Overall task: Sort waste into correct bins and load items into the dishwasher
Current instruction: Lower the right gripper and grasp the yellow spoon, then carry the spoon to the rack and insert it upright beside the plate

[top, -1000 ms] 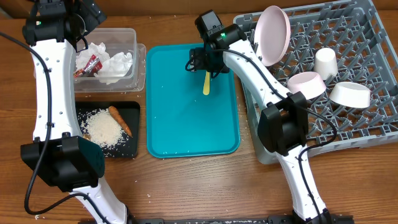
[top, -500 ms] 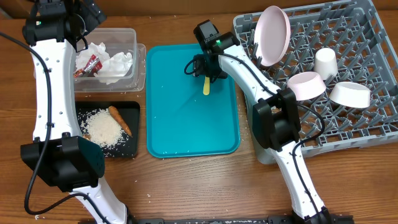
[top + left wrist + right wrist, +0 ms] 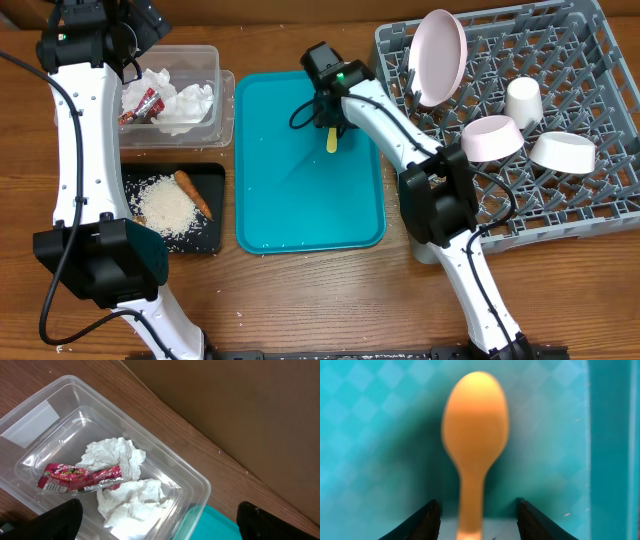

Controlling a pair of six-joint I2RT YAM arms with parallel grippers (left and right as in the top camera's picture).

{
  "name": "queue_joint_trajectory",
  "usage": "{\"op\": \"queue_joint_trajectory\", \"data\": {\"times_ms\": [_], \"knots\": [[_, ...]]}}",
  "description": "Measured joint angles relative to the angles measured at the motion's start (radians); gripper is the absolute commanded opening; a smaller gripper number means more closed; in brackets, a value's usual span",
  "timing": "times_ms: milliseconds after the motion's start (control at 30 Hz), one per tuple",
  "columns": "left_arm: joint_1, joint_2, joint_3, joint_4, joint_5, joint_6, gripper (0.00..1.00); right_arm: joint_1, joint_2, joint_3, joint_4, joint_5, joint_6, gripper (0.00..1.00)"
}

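The yellow spoon lies flat on the teal tray. My right gripper is down over its handle. In the right wrist view the spoon runs up between the fingers of the right gripper. The jaws are open, with a gap on each side of the handle. My left gripper hangs wide open above the clear tub. The tub holds the red-and-white wrapper and crumpled napkins. Rice and the carrot stick lie in the black tray.
The grey dish rack at the right holds the pink plate on edge, the cup and two bowls. The clear tub stands left of the teal tray.
My right gripper has shifted down over the spoon's handle, and its jaws have narrowed around it. The left arm has not moved.
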Motion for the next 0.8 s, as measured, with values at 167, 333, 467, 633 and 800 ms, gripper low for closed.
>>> {"op": "queue_joint_trajectory", "data": {"times_ms": [167, 333, 467, 633, 800], "knots": [[0.000, 0.000, 0.000, 0.000, 0.000, 0.000, 1.00, 0.031, -0.002, -0.003, 0.000, 0.012, 0.016, 0.36], [0.000, 0.000, 0.000, 0.000, 0.000, 0.000, 1.00, 0.041, -0.003, -0.006, -0.006, 0.009, 0.023, 0.20], [0.000, 0.000, 0.000, 0.000, 0.000, 0.000, 1.00, 0.029, -0.005, -0.002, -0.034, -0.005, 0.026, 0.12], [0.000, 0.000, 0.000, 0.000, 0.000, 0.000, 1.00, -0.009, -0.005, 0.033, -0.130, -0.027, 0.024, 0.10], [0.000, 0.000, 0.000, 0.000, 0.000, 0.000, 1.00, -0.080, -0.006, 0.137, -0.200, -0.078, 0.011, 0.10]]}}
